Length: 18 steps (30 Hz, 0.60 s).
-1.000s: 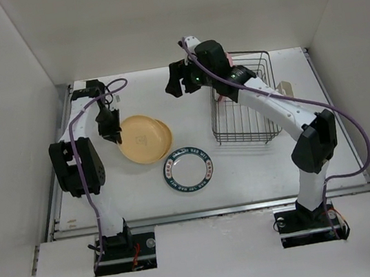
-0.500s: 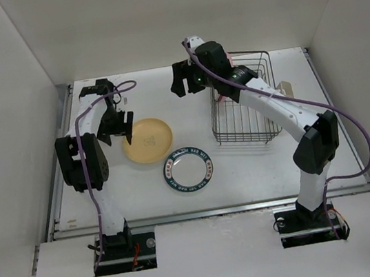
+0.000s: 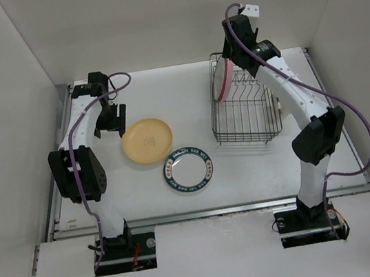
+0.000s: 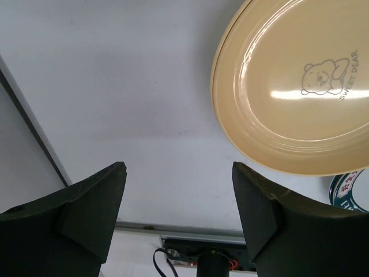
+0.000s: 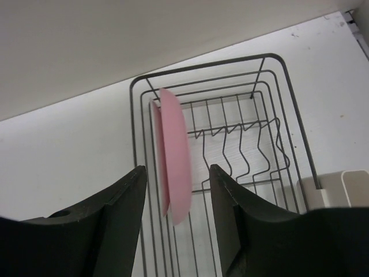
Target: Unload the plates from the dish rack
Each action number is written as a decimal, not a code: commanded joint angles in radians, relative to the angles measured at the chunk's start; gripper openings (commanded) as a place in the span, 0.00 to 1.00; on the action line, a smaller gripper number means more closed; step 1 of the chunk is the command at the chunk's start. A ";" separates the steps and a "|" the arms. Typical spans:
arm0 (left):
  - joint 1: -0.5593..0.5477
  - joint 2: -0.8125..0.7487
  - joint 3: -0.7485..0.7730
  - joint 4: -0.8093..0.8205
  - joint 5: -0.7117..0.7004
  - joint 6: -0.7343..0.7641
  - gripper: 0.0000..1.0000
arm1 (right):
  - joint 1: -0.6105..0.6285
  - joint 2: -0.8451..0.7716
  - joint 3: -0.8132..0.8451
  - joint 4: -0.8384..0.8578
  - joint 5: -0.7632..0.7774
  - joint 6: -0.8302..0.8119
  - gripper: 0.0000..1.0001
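A pink plate [image 3: 220, 79] stands on edge at the left end of the dark wire dish rack [image 3: 246, 119]. My right gripper [image 3: 232, 46] hangs above it, open. In the right wrist view the pink plate [image 5: 176, 156] shows between the two fingers, touching neither, and a second pink edge may sit just behind it. A yellow plate [image 3: 147, 140] lies flat on the table, with a white plate with a dark decorated rim [image 3: 189, 168] next to it. My left gripper [image 3: 109, 119] is open and empty, to the left of the yellow plate [image 4: 294, 92].
The rack's [image 5: 288, 121] divider prongs stand bare to the right of the pink plate. A beige block [image 5: 337, 187] lies beside the rack's right side. White walls enclose the table on three sides, and a metal rail [image 4: 173, 228] runs along the near edge.
My left gripper let go of the yellow plate, which now lies flat. My right arm swung from left of the rack to above the pink plate, its jaws narrowing.
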 commanded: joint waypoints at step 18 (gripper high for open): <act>0.004 -0.047 -0.009 -0.006 -0.049 -0.022 0.72 | -0.035 0.216 0.095 -0.049 0.012 0.012 0.49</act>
